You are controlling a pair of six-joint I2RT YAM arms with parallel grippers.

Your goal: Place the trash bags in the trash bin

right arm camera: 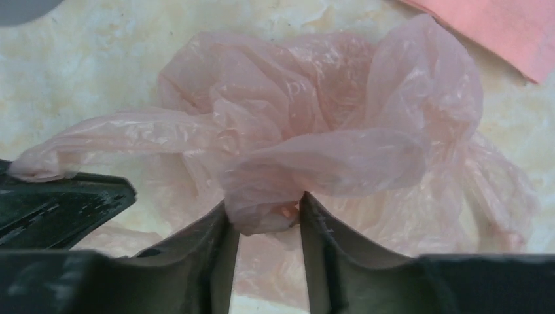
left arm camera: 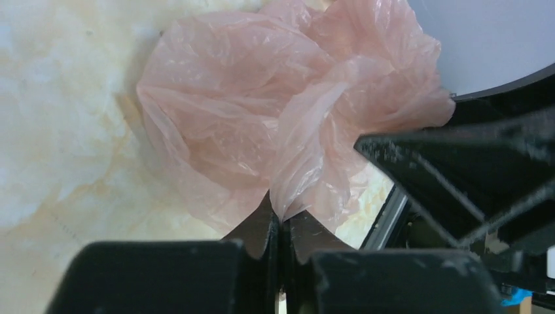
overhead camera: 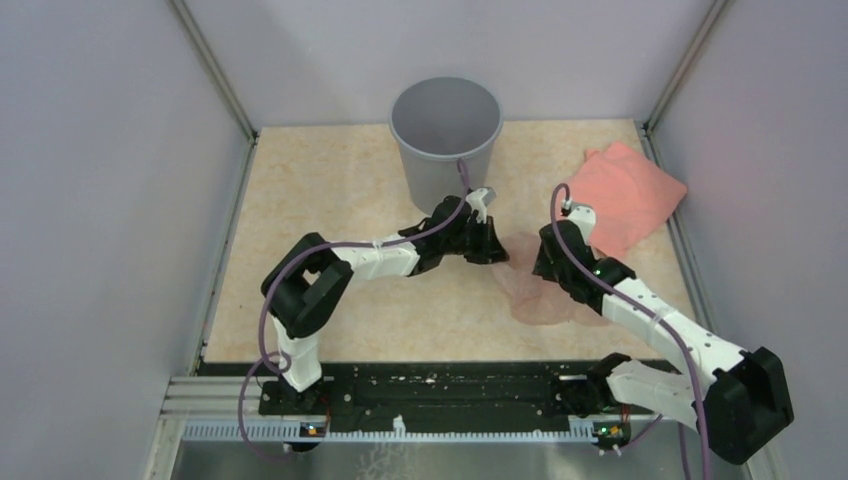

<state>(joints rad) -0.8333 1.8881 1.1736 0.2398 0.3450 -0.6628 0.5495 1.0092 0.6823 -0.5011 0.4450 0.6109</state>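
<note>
The trash bag (overhead camera: 545,300) is thin, crinkled, translucent pale pink plastic lying on the table between the two grippers. My left gripper (overhead camera: 503,250) is at its left edge; in the left wrist view its jaws (left arm camera: 283,219) are shut on a pinched fold of the bag (left arm camera: 249,111). My right gripper (overhead camera: 545,262) is at the bag's upper edge; in the right wrist view it (right arm camera: 265,212) is closing on a wad of the bag (right arm camera: 314,131), the fingers still apart around the wad. The grey round trash bin (overhead camera: 445,130) stands upright behind the left gripper, with nothing visible inside.
An opaque salmon-pink folded bundle (overhead camera: 625,195) lies at the back right by the wall, also in the right wrist view (right arm camera: 504,26). Enclosure walls stand on three sides. The right gripper's black body (left arm camera: 458,170) fills the right of the left wrist view.
</note>
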